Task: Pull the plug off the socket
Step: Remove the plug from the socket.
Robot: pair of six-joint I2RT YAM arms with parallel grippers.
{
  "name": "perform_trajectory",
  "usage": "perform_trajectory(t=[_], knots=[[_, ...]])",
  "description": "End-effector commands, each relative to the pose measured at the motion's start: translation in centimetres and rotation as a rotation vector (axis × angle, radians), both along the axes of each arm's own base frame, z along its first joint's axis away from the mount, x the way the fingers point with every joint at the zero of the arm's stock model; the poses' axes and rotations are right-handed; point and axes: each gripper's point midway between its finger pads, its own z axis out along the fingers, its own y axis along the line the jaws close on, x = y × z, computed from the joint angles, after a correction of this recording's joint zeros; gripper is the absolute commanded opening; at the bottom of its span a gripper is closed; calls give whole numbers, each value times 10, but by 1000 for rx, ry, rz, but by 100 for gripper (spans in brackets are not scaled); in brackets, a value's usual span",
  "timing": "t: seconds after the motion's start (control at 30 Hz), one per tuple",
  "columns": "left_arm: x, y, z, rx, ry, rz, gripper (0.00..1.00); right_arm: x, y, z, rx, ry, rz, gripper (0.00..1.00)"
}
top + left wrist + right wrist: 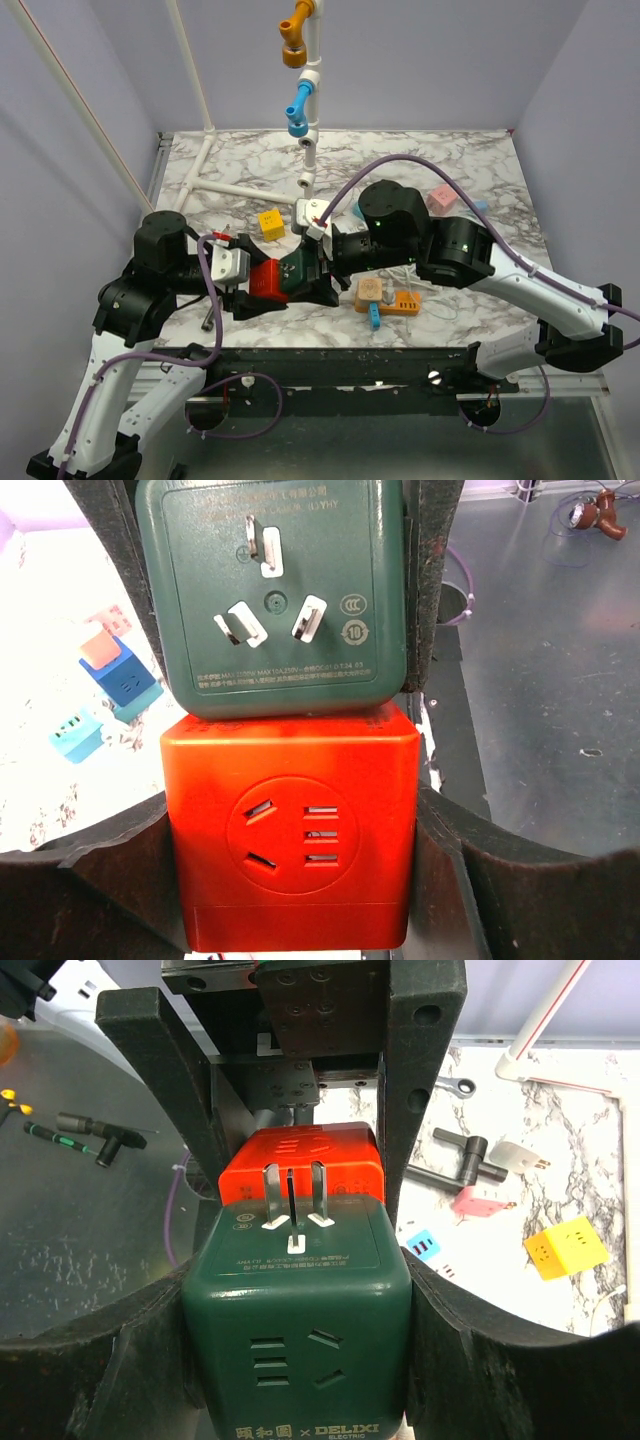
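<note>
top view, grippers: the left gripper and right gripper meet nose to nose over the near middle of the marble table
top view, task things: the red cube is the socket and sits clamped in the left jaws. The green cube carries the plug and is clamped in the right jaws, just beside the red one
top view, around: a yellow cube sits just behind the grippers and a pink cube is partly hidden behind the right arm. An orange block and a blue piece lie near the front edge. A white pipe frame stands at the back with an orange fitting and a blue fitting
left wrist, task things: the red cube fills the gap between the left fingers, outlet face toward the camera. The green cube is right above it in the right gripper's fingers, with all three prongs bare – so they're out of the socket
left wrist, gap: the cubes' edges meet in this view, and I can't tell if they actually touch
left wrist, around: a dark blue cube and a light blue cube lie off to the left
right wrist, task things: the green cube is gripped in front, its prongs sticking up and partly covering the red cube behind
right wrist, around: on the left there's a screwdriver and a T-handle on grey floor. On the right – a wrench, a black key, a pink plug and the yellow cube
</note>
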Motion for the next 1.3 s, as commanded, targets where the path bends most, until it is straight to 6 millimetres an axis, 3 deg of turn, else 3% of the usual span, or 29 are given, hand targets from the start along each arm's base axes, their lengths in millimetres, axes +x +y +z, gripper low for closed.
perform_trajectory(t=[0.0, 0.13, 0.2, 0.3, 0.5, 0.6, 0.77, 1.07, 1.2, 1.27], knots=[[3, 17, -44, 149, 112, 120, 0, 11, -56, 93, 250, -90, -156, 1], [7, 15, -40, 140, 130, 138, 0, 12, -33, 70, 203, -46, -116, 1], [8, 14, -36, 128, 134, 141, 0, 14, -31, 62, 202, -52, -121, 1], [5, 14, -35, 122, 147, 142, 0, 15, -48, 71, 283, -92, -163, 1], [5, 13, -48, 95, 181, 171, 0, 8, -106, 110, 450, -130, -260, 1], [6, 11, -51, 81, 196, 164, 0, 2, -105, 104, 477, -105, -235, 1], [7, 8, -37, 57, 190, 153, 0, 12, -87, 74, 383, -84, -252, 1], [4, 4, -17, 1, 148, 121, 0, 94, -118, 38, 322, -110, -720, 1], [6, 2, -9, -7, 142, 122, 0, 150, -127, -1, 270, 19, -863, 1], [6, 2, -6, -12, 137, 122, 0, 170, -125, -22, 264, 127, -847, 1]])
